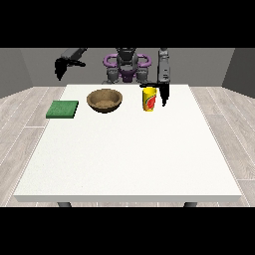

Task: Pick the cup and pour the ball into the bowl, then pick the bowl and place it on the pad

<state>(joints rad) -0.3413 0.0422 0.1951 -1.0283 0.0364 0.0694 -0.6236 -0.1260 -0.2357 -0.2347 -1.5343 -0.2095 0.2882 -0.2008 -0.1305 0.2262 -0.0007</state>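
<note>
Cup [149, 99] stands upright — just beside the hand [163, 94].

Nothing legible here, folks: the yellow cup [149, 99], just beside the robot hand [164, 94] at the view's right, carries a red-and-green mark, but no letters can be read.

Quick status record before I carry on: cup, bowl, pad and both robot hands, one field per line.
cup: yellow cup, upright on the white table, right of the bowl
bowl: brown bowl, upright on the table, between pad and cup
pad: green pad, flat at the table's left edge, nothing on it
ball: not visible
robot hand at view's right: hanging down right beside the cup; contact cannot be told
robot hand at view's left: raised off the table, beyond the far left corner, holding nothing
</note>
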